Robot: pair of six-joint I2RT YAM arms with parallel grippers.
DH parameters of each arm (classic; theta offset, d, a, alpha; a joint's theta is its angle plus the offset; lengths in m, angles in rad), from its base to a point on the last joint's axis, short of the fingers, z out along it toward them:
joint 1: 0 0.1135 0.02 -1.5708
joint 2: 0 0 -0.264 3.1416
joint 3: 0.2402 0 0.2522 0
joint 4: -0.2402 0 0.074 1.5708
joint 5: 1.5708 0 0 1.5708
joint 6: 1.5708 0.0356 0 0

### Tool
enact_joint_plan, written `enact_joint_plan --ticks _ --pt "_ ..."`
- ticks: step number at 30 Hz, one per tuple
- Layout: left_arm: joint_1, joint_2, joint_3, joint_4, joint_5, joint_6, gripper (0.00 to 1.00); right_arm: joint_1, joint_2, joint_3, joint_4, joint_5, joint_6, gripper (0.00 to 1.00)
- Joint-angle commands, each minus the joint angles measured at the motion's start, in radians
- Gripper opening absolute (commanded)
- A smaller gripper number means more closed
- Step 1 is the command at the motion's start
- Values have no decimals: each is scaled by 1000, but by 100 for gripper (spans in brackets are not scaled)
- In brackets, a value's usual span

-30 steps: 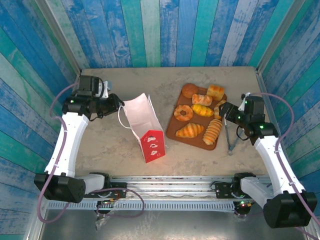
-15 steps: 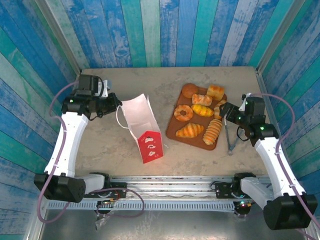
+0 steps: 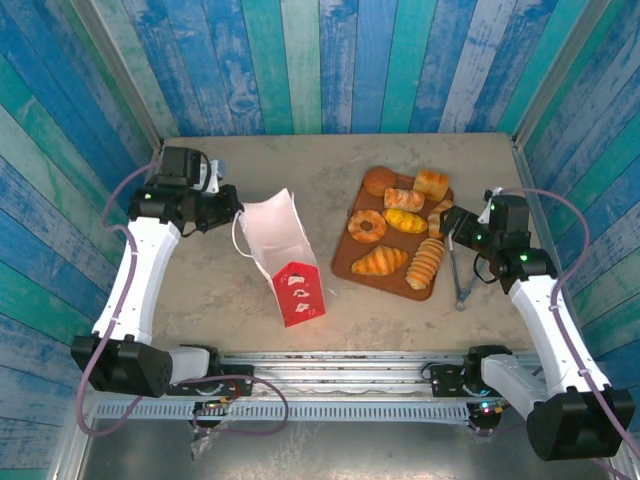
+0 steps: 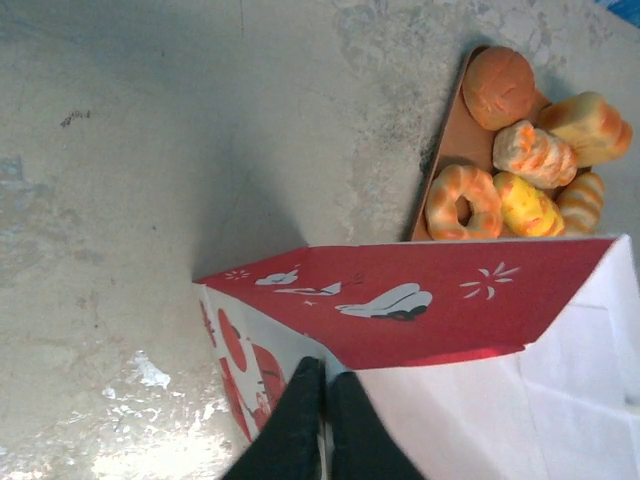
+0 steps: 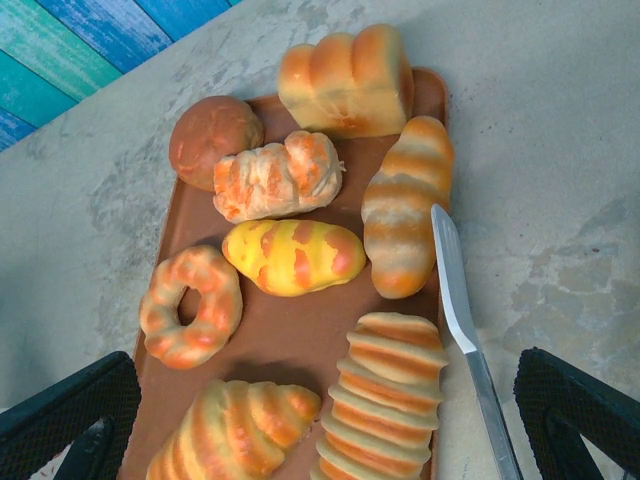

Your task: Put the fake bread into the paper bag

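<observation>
The fake bread (image 5: 295,257) is seen lying on a brown tray (image 5: 300,335) on the counter (image 3: 220,290), directly before the right tool (image 3: 450,222), whose jaws are spread wide and grasp nothing. Eight pieces are counted on the tray: a ring donut, a croissant, a ridged horn, a loaf-shaped bun, a round bun and three oblong rolls. One metal utensil (image 5: 462,300) is laid just beside the tray's right edge. One paper bag (image 3: 285,235) is stood to the left of the tray, mouth upward, and its rim is pinched between the clenched jaws of the left tool (image 4: 323,385), well apart from the bread.
</observation>
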Motion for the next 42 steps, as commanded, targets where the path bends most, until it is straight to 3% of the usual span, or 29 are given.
enact_joint_plan --ticks 1,8,19,32,35,39,42 --pt "-3 26 49 -10 -3 11 0 -3 -11 -13 6 12 6 100" --pt "-4 114 197 -11 -23 31 0 -2 3 1 -11 12 -15 100" --pt "-4 456 570 -65 -49 95 0 -2 72 116 -215 51 -139 100" --pt "-3 785 905 -31 1 15 2 -3 112 154 -297 118 -183 100" --pt "-2 832 964 -19 11 2 11 -2 130 177 -351 187 -182 100" --pt "16 848 976 45 115 -28 28 -3 128 185 -381 216 -190 100" --pt "29 820 990 81 111 -26 38 -2 111 186 -397 239 -183 100"
